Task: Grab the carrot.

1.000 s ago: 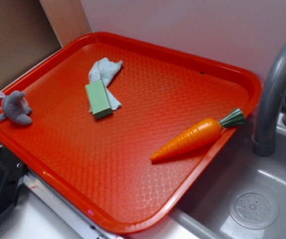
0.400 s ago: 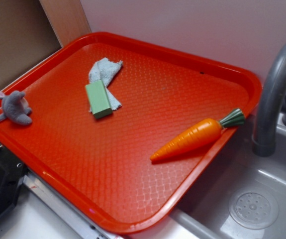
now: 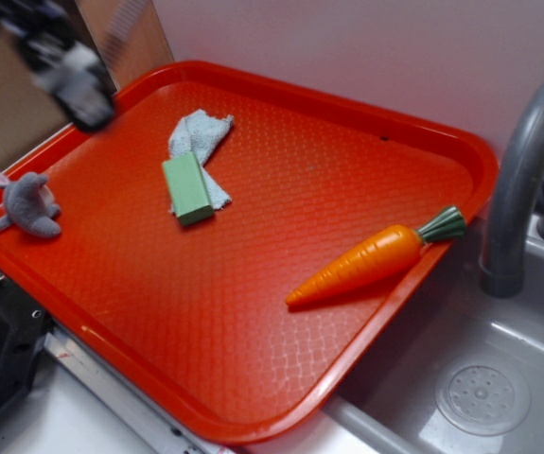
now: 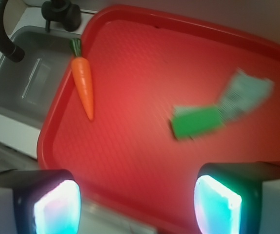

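Note:
The orange carrot (image 3: 361, 264) with its green stem lies on the red tray (image 3: 281, 369) by the right rim, tip pointing down-left. In the wrist view the carrot (image 4: 83, 86) sits far off at the upper left. My gripper (image 3: 63, 61) is a blurred shape high at the top left, over the tray's far left corner, well away from the carrot. In the wrist view the gripper (image 4: 137, 207) is open, its two glowing pads (image 4: 57, 209) wide apart with nothing between them.
A green block (image 3: 187, 187) lies on a crumpled pale cloth (image 3: 199, 137) in the tray's upper left. A grey plush mouse (image 3: 24, 203) rests on the left rim. A grey sink (image 3: 484, 378) with a curved faucet (image 3: 520, 180) adjoins the tray's right side.
The gripper has come into the exterior view at the top left, blurred by motion. The carrot and the other things on the tray have not moved.

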Robot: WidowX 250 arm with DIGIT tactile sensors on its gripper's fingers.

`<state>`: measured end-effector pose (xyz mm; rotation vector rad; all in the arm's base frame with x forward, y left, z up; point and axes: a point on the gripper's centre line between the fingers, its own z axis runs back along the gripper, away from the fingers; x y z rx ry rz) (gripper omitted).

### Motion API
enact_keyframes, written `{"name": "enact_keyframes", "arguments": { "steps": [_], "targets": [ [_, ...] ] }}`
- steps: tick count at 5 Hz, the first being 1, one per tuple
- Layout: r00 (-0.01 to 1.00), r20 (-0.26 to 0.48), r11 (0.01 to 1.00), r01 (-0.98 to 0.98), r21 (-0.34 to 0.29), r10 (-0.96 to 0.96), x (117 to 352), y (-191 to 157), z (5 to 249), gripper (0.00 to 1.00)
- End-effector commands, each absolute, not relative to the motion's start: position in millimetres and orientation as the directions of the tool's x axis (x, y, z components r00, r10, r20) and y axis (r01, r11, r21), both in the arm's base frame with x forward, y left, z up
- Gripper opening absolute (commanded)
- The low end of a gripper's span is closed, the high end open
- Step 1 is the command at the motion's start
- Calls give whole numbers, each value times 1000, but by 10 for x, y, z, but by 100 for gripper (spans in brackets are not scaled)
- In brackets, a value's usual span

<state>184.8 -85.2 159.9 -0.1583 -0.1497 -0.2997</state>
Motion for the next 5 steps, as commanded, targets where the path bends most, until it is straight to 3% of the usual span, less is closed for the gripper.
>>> {"name": "enact_keyframes", "arguments": {
  "steps": [1, 2, 3, 5],
  "targets": [
    [897, 128, 888, 438, -142, -423, 2162, -1467, 1143, 100],
    [883, 94, 870, 470, -148, -460, 2258, -1623, 957, 100],
    [869, 63, 862, 495, -109, -491, 2427, -1817, 765, 100],
    [853, 14, 845, 519, -132, -522, 2559, -1951, 485, 100]
  ]
}}
